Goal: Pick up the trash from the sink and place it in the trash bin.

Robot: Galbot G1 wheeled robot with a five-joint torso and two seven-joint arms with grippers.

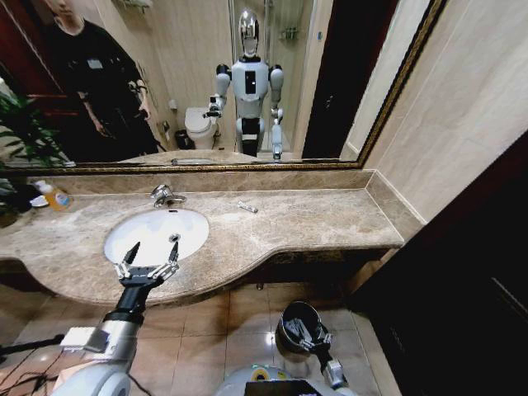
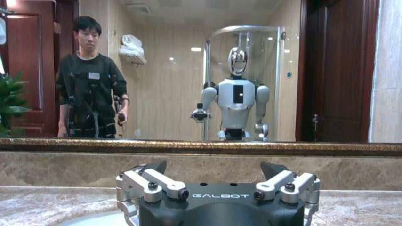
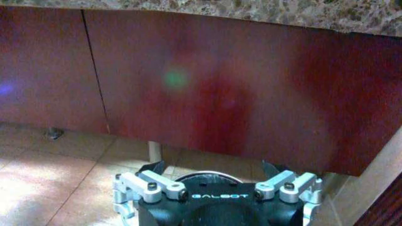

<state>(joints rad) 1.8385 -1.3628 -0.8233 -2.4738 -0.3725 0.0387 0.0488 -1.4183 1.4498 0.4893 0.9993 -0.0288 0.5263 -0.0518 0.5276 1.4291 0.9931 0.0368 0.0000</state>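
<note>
Two grippers in my head view: left gripper (image 1: pixel 152 252) at lower left, jaws spread wide and empty, over the front rim of the sink (image 1: pixel 124 227). Right gripper (image 1: pixel 307 333) at bottom centre, jaws apart, above the trash bin (image 1: pixel 290 318) on the floor. One small scrap (image 1: pixel 247 207) lies on the counter (image 1: pixel 322 219), right of the faucet (image 1: pixel 163 195).

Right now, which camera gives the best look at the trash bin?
The head view: it looks down on the trash bin standing on the floor below the countertop, dark inside, with the right gripper over it. The right wrist view shows just an arc of its rim. The left wrist view faces the mirror instead.
</note>
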